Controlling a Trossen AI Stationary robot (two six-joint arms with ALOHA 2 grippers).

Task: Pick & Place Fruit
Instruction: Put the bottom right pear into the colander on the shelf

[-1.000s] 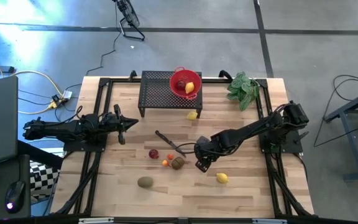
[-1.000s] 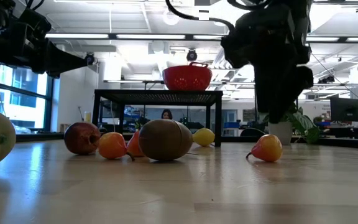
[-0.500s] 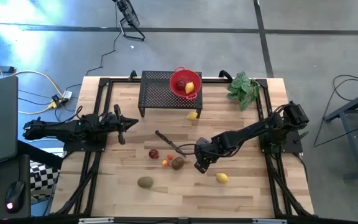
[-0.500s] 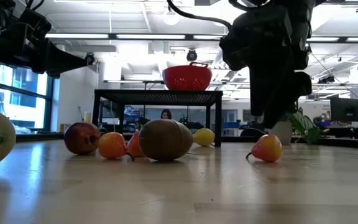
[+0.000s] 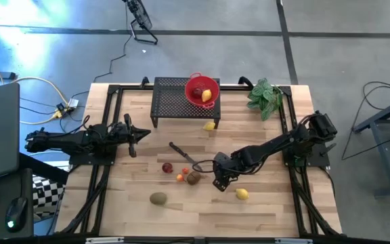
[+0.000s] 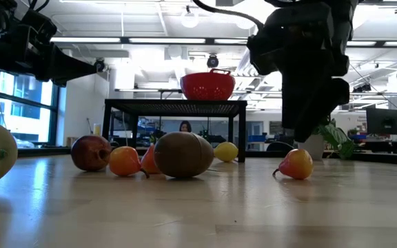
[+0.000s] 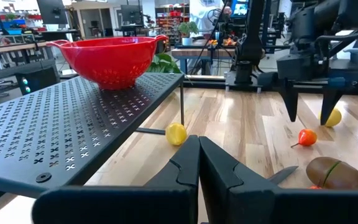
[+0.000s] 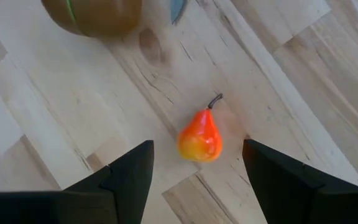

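A small orange-red pear (image 8: 201, 138) lies on the wooden table, its stem pointing away. My right gripper (image 8: 197, 145) hangs open above it, one finger on each side, touching nothing; seen from table height, the gripper (image 6: 300, 138) ends just above the pear (image 6: 295, 164). Left of it lie a brown kiwi (image 5: 193, 177), two tiny orange fruits (image 5: 181, 176) and a dark red one (image 5: 167, 167). A green-brown fruit (image 5: 158, 198) and a lemon (image 5: 242, 194) lie nearer the front edge. My left gripper (image 5: 135, 137) waits shut at the table's left.
A red bowl (image 5: 202, 89) holding a lemon and a red fruit stands on a black perforated rack (image 5: 175, 102) at the back. Another lemon (image 5: 210, 125) lies in front of the rack. A dark-handled knife (image 5: 181, 154) lies mid-table; a leafy bunch (image 5: 265, 97) lies back right.
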